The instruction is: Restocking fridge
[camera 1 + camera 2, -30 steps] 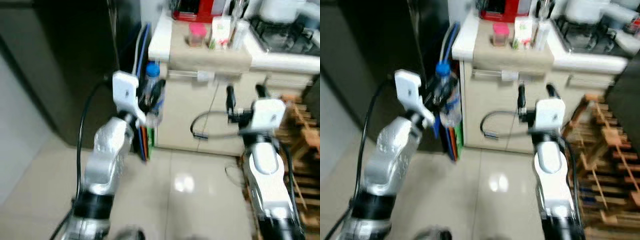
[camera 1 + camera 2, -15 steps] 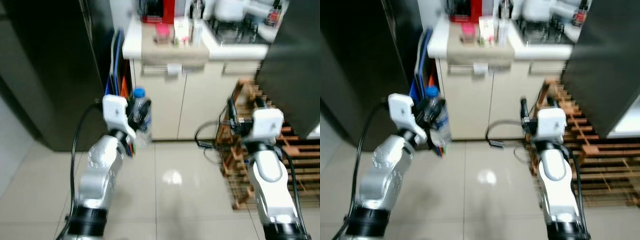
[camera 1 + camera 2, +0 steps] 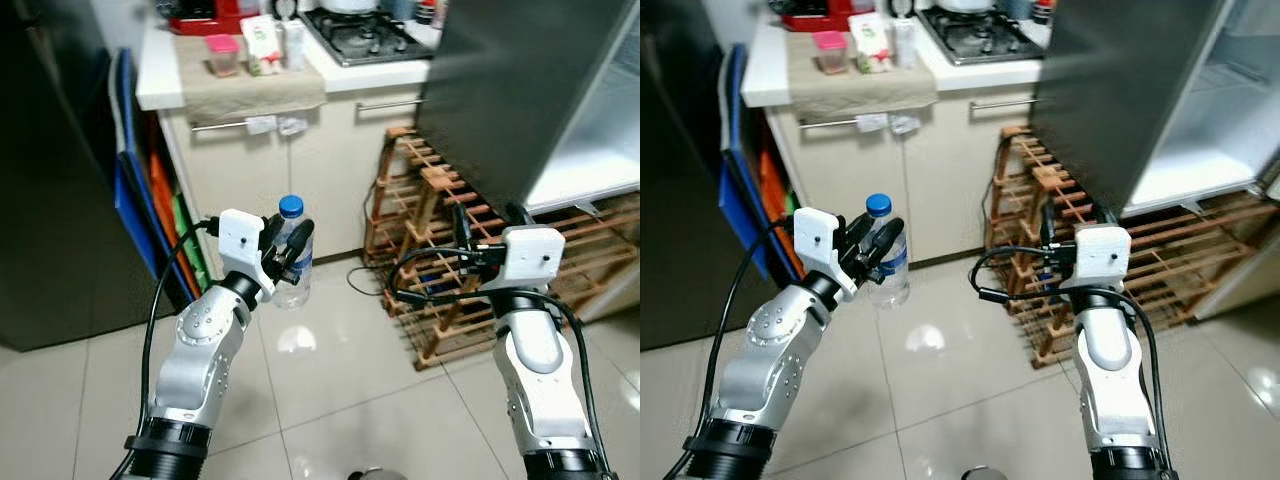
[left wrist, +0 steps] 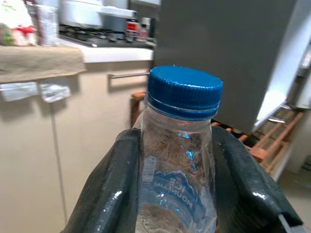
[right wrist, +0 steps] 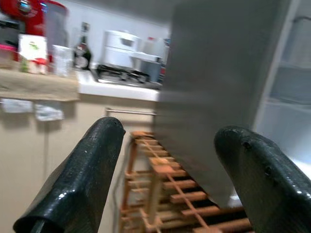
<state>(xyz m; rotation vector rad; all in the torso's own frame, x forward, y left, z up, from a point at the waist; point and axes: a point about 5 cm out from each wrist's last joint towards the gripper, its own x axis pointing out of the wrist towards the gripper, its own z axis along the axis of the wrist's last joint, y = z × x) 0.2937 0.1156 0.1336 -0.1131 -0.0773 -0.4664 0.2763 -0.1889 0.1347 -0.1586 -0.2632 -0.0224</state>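
A clear water bottle with a blue cap stands upright in my left gripper, whose black fingers are shut on its sides, held above the floor in front of me. My right gripper is raised at the right, open, with nothing between its fingers. The fridge's side wall, a dark grey slab, stands at the upper right, with the white fridge interior beyond it.
A wooden rack sits under the fridge, just ahead of my right gripper. A beige cabinet carries a counter with a pink cup, a carton and a gas hob. Blue and orange boards lean at the left. Glossy tiled floor lies ahead.
The camera has swung right: the cabinet slid left and the open fridge came into view at the right. The bottle stays held in my left gripper; the right one stays open.
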